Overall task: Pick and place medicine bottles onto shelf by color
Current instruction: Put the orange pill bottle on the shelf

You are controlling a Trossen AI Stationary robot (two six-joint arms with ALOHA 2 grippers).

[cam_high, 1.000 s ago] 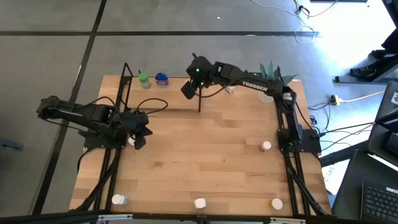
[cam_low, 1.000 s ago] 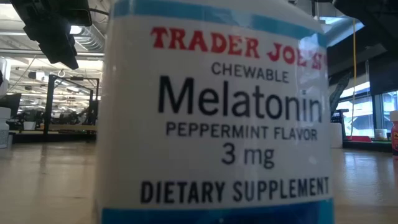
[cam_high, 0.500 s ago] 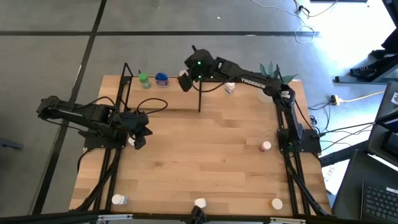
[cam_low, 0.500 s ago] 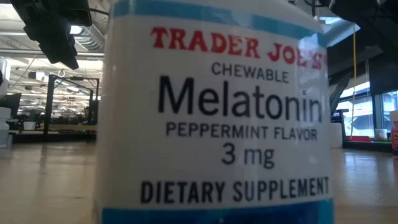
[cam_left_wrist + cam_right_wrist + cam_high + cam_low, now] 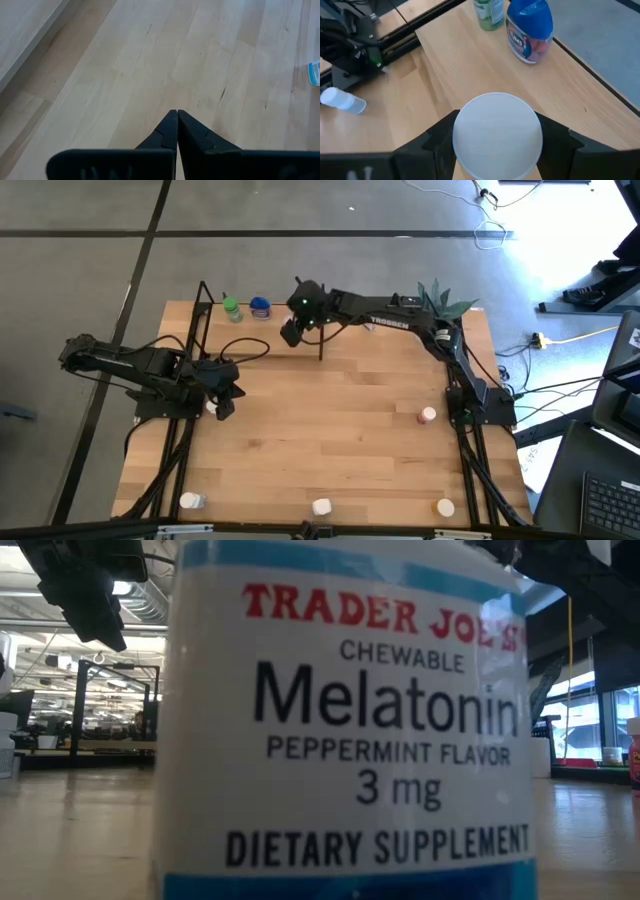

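Right gripper (image 5: 497,150): fingers (image 5: 440,137) part-open, clamped on either side of a white-capped bottle (image 5: 497,135), cap toward the wrist camera. Held above the light-wood shelf (image 5: 465,55), at the far edge of the table (image 5: 330,430). Beyond those fingers, on the shelf board: a blue bottle (image 5: 529,30) and just beside it a green bottle (image 5: 489,12), both upright. Off to one side of the fingers, lower down on the table, a white bottle standing upright.

Left gripper (image 5: 176,131): fingers (image 5: 165,134) pressed fully together, holding nothing, pointed down at bare table wood; just past them in the overhead picture, one small white bottle (image 5: 212,409).

Against half a second earlier: right gripper shifted slightly toward the blue and green bottles along the shelf, bottle carried with it; left arm unmoved.

Elsewhere on the table: pink-capped bottle (image 5: 428,415) near the right arm's base; white bottles (image 5: 190,501) (image 5: 321,506) and an orange-capped one (image 5: 444,506) along the near edge. Potted plant (image 5: 440,298) at the far right corner. Grey floor with cables around. Low view filled by a melatonin bottle label (image 5: 350,720), open office behind.
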